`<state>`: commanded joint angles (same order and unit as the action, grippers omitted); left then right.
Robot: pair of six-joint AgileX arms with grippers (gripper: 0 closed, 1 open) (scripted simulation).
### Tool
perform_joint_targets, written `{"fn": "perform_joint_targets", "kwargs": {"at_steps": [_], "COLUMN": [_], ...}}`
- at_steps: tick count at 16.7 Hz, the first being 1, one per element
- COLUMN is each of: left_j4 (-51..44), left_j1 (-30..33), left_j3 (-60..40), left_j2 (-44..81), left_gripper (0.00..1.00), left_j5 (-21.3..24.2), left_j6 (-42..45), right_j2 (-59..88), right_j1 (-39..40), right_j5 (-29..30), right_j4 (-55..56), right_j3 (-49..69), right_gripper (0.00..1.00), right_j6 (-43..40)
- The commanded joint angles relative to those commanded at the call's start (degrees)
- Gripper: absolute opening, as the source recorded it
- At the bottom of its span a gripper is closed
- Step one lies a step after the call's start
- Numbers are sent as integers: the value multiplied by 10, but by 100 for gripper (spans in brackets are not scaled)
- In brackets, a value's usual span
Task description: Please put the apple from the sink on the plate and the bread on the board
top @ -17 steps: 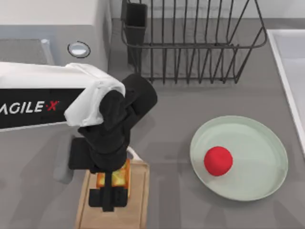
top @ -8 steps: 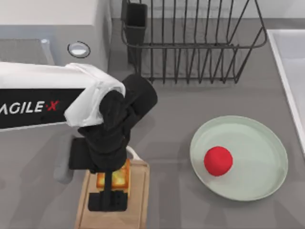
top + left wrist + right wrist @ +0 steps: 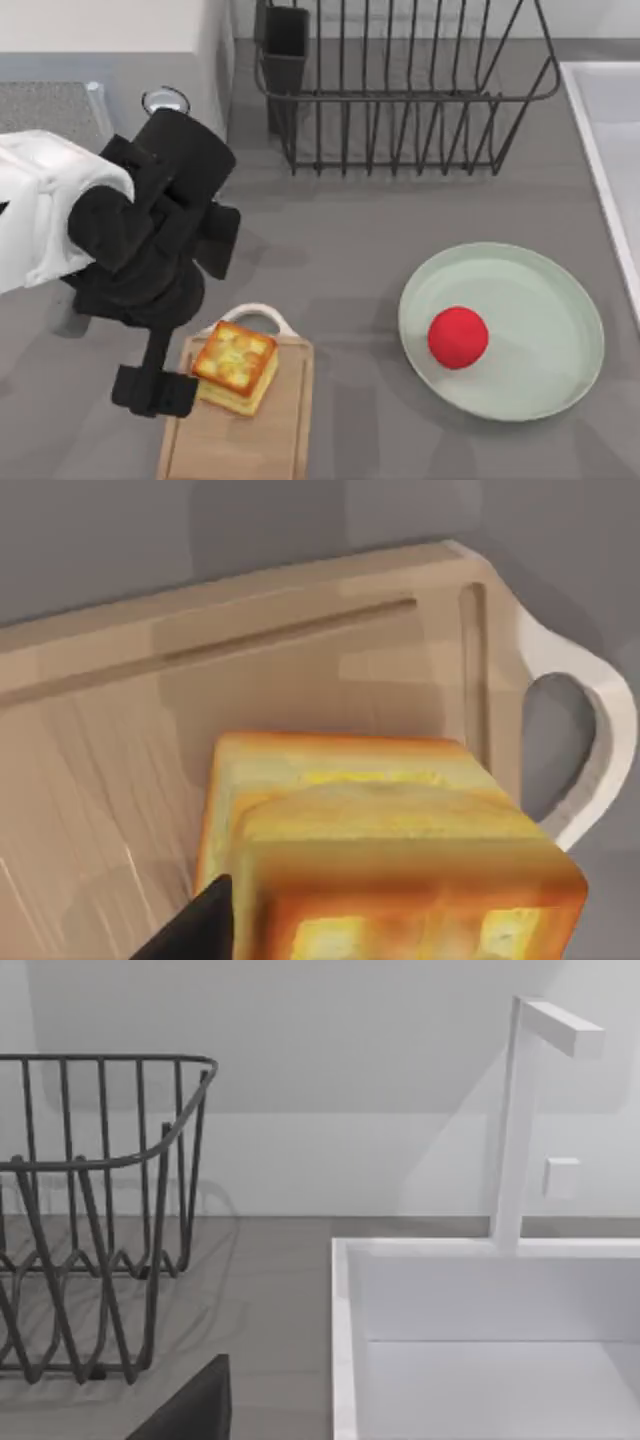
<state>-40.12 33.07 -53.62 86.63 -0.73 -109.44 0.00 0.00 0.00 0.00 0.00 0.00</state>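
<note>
Readable text: we find none in the current views.
Left arm [image 3: 40,215]: we see its white shell, but no lettering that we can read on it.
Bread [image 3: 235,365]: we read no label or mark on its toasted top.
Board [image 3: 250,430]: we see plain wood, no brand or number.
Plate [image 3: 540,390]: we see no print or sign.
Sink [image 3: 480,1360]: we see plain white walls, nothing written.
</note>
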Motion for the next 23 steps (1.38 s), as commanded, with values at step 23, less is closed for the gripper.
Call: {"fn": "perform_joint_targets", "kwargs": {"at_steps": [23], "left_j4": [401], "left_j1": [-331], "left_j3": [536], "left_j2": [-866], "left_gripper": [100], "left_j5": [7], "left_j6": [1094], "right_j2": [0], "right_j1": [0], "right_j5": [0], "right_j4": [0], "right_j3": [0], "right_gripper": [100], "right_j6": [0]}}
